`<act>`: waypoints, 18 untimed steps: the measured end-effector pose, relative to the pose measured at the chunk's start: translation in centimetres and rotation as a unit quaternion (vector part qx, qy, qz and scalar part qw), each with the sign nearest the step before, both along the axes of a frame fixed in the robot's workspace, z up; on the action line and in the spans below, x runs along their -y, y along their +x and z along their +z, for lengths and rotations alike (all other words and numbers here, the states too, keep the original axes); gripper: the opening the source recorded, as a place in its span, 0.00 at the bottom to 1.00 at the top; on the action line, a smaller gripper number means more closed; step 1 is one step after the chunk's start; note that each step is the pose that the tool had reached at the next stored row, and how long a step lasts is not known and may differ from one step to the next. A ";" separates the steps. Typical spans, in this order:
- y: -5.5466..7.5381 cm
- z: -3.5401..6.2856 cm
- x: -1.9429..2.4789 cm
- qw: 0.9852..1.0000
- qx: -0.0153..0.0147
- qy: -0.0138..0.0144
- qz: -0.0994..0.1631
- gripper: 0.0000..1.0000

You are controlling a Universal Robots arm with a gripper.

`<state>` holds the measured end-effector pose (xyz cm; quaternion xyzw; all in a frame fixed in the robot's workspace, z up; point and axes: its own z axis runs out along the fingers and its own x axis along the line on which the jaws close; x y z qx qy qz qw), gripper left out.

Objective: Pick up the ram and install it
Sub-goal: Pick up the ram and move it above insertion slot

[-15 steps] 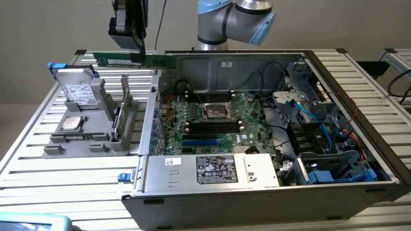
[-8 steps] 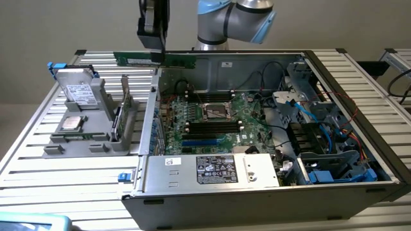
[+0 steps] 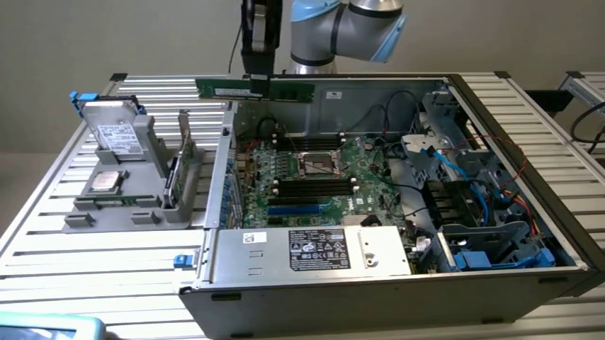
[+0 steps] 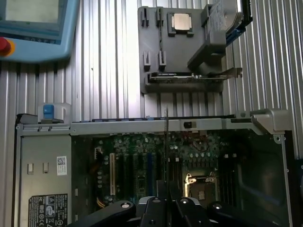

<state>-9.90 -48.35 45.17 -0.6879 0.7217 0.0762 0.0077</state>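
Holding the ram (image 3: 293,91) level, my gripper (image 3: 257,86) has its fingers pinched narrowly on the stick near mid-length. I see it hanging above the far edge of the open computer case (image 3: 378,290), well above the motherboard (image 3: 364,166) inside.

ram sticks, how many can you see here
1. The ram is gripped by the hand, held level above the far wall of the open computer case in the exterior view. More could sit unseen in the motherboard slots.
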 end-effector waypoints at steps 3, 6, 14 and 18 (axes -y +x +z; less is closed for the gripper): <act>0.6 -0.19 0.00 1.000 0.000 0.000 0.004 0.14; 1.2 -0.23 0.03 1.000 0.005 0.000 0.005 0.14; 2.3 -0.52 0.30 1.000 0.023 0.000 0.007 0.14; 2.8 -0.89 0.41 1.000 0.029 0.000 0.009 0.14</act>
